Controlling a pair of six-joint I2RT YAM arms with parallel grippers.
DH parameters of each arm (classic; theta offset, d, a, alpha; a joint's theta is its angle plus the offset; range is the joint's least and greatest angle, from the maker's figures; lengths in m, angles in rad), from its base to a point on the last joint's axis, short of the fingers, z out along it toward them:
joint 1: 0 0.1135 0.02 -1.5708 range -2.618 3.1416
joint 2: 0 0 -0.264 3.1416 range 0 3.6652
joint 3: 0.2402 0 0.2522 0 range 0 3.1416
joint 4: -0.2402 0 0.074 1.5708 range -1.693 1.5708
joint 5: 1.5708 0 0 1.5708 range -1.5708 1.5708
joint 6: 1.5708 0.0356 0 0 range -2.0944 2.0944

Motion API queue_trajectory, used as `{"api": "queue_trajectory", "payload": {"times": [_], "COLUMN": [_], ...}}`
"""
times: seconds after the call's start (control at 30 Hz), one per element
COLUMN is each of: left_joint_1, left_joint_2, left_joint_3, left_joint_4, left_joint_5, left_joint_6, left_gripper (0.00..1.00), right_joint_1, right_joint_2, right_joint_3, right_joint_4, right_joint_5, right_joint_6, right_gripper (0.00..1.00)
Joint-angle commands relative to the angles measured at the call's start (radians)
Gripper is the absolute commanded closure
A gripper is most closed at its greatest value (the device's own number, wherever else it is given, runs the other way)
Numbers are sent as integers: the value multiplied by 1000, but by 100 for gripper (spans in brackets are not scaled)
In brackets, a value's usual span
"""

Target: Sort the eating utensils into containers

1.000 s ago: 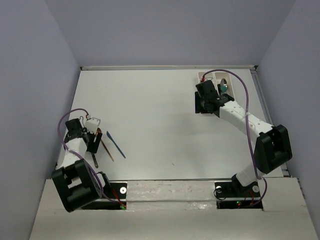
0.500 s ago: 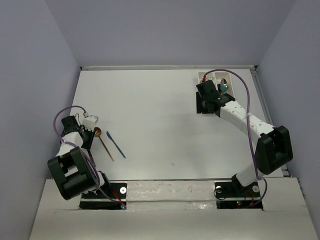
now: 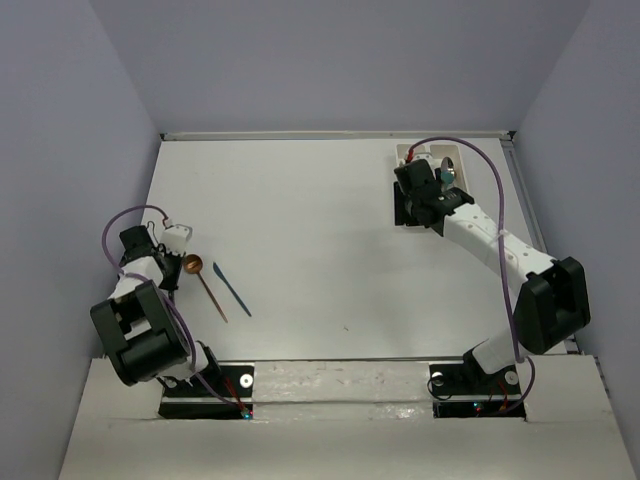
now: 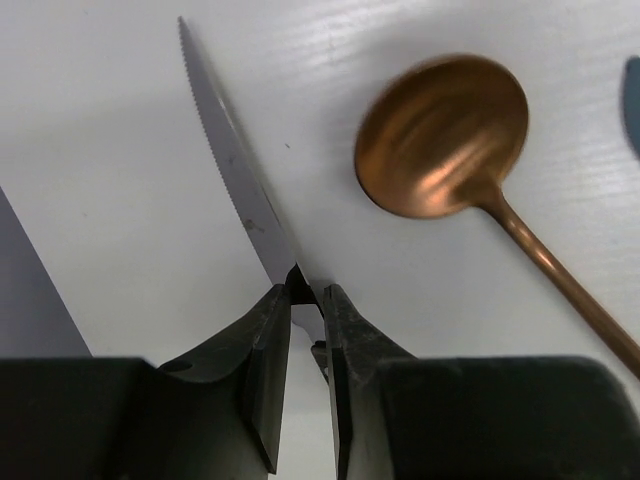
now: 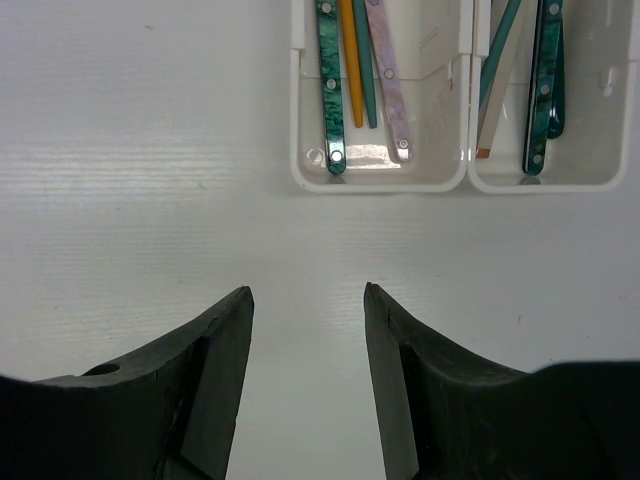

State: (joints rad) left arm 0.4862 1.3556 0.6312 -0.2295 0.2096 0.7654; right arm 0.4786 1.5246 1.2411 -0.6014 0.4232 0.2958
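Note:
In the left wrist view my left gripper (image 4: 305, 290) is shut on the dark handle of a serrated silver knife (image 4: 235, 185), whose blade points up and to the left over the table. A copper spoon (image 4: 440, 135) lies just to its right, and a blue utensil (image 4: 632, 105) shows at the frame edge. From above, the left gripper (image 3: 152, 266) sits beside the copper spoon (image 3: 200, 275) and the blue utensil (image 3: 231, 288). My right gripper (image 5: 307, 290) hangs open and holds nothing, just short of the two joined white containers (image 5: 380, 182), which hold teal (image 5: 329, 80), orange (image 5: 350, 60) and beige utensils.
The containers (image 3: 428, 152) stand at the far right of the table, close to the back wall. The left wall rises close beside the left arm. A purple cable loops over each arm.
The left gripper has closed on the knife and the arm has swung a little to the left, away from the copper spoon. The right arm has barely moved.

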Motion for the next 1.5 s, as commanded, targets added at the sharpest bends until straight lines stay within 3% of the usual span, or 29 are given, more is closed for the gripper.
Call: {"api": "queue_trajectory", "payload": {"times": [0.0,0.2,0.4,0.47,0.63,0.83,1.0,1.1,1.13,1.37,1.43,1.47], "left_joint_1": [6,6,6,17,48,146,164,175,178,212,212,212], "left_joint_2": [101,104,-65,-117,-151,-58,-46,-26,-20,56,86,105], "left_joint_3": [68,136,68,36,-25,-44,-44,-41,-39,15,33,45], "left_joint_4": [45,16,-40,-63,-99,-110,-126,-154,-174,-220,-228,-228], "left_joint_5": [27,62,34,31,24,33,44,56,57,62,63,62], "left_joint_6": [-23,-43,-3,14,58,117,150,172,189,236,235,227], "left_gripper": [70,65,34,30,29,33,33,40,47,74,85,96], "right_joint_1": [14,14,14,14,14,14,14,14,14,14,14,14], "right_joint_2": [-41,-57,-63,-63,-66,-67,-60,-52,-50,-52,-57,-58], "right_joint_3": [6,0,-20,-26,-35,-43,-43,-48,-48,-45,-43,-45], "right_joint_4": [0,-5,-6,-8,-6,-8,-5,-5,-5,-1,-1,-1], "right_joint_5": [31,34,31,31,31,34,35,37,37,42,42,42], "right_joint_6": [-12,-18,-14,-11,-6,-14,-9,-11,-12,-17,-18,-17], "right_gripper": [46,46,46,46,46,46,46,46,46,46,46,46]}}
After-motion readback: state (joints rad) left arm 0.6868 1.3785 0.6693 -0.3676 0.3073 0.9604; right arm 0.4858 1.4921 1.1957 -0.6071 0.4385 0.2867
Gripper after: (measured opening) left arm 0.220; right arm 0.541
